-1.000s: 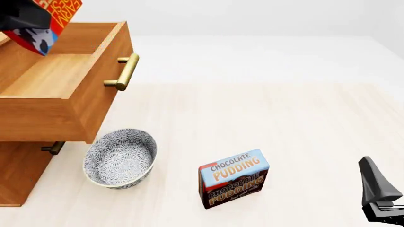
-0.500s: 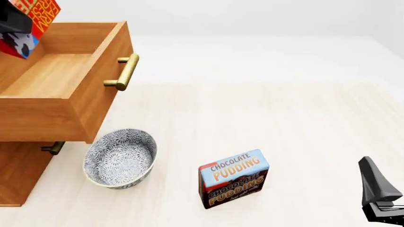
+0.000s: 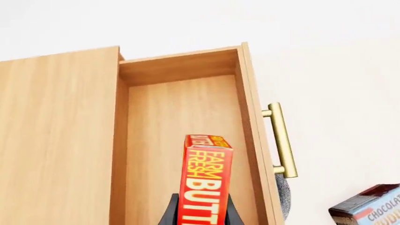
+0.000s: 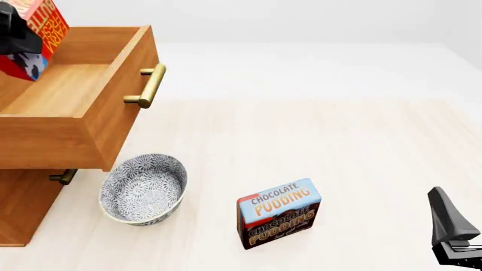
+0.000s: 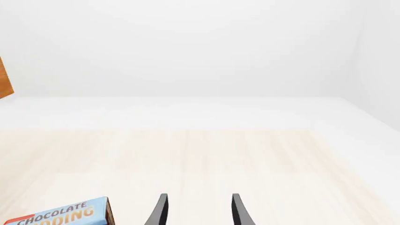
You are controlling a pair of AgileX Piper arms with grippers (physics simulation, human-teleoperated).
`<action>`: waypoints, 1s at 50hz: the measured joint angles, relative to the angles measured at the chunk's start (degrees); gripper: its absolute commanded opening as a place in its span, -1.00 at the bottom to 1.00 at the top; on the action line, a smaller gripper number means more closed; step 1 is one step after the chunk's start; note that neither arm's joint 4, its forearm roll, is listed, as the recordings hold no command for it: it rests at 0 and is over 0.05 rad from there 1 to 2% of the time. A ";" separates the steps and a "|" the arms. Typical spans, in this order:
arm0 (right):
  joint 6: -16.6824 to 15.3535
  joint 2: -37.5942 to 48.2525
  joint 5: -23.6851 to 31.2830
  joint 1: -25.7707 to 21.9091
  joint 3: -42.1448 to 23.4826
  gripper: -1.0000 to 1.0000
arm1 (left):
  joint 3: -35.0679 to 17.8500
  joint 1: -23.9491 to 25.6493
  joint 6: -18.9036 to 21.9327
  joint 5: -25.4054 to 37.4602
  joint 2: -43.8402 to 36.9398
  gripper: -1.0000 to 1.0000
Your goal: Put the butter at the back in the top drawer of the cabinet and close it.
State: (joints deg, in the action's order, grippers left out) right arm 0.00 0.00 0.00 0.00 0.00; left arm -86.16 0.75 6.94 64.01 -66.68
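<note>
— Looking at the butter (image 3: 206,180), what do you see?

— It is a small red box with orange-yellow letters, "FARM FRESH" and the start of "BUTTER". In the front view one side (image 4: 29,66) is blue with white. The left gripper (image 3: 198,216) pinches it between its two dark fingers (image 3: 170,213).

— Where is it, relative to the cabinet (image 4: 22,209)?

— It hangs above the top drawer (image 3: 187,122), which is pulled out. I see the bare wooden floor of the drawer below the box. The box does not touch it. The brass handle (image 4: 148,86) is on the drawer front.

— And the right gripper (image 5: 198,211)?

— Its fingers are spread apart, and nothing is between them. It is well apart from the cabinet.

— What else is near the cabinet?

— A patterned bowl (image 4: 143,189) stands just beside the cabinet, under the drawer front. A Chocolate Pudding box (image 4: 279,213) stands further from it.

— The surface?

— The table (image 4: 339,152) is light wood, pale. Behind it the room is plain white.
</note>
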 measured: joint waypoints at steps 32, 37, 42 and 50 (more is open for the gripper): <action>0.00 0.00 0.00 0.00 0.00 1.00 | 0.61 -1.39 -2.09 -3.87 -5.92 -1.00; 0.00 0.00 0.00 0.00 0.00 1.00 | 0.48 -1.58 -2.42 -4.29 -6.93 -1.00; 0.00 0.00 0.00 0.00 0.00 1.00 | 0.43 -1.91 -2.70 -4.74 -7.90 -1.00; 0.00 0.00 0.00 0.00 0.00 1.00 | 1.12 -2.60 -2.70 -5.68 -9.00 -1.00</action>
State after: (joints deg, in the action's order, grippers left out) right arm 0.00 0.00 0.00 0.00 0.00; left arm -85.04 -1.85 4.24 58.33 -75.68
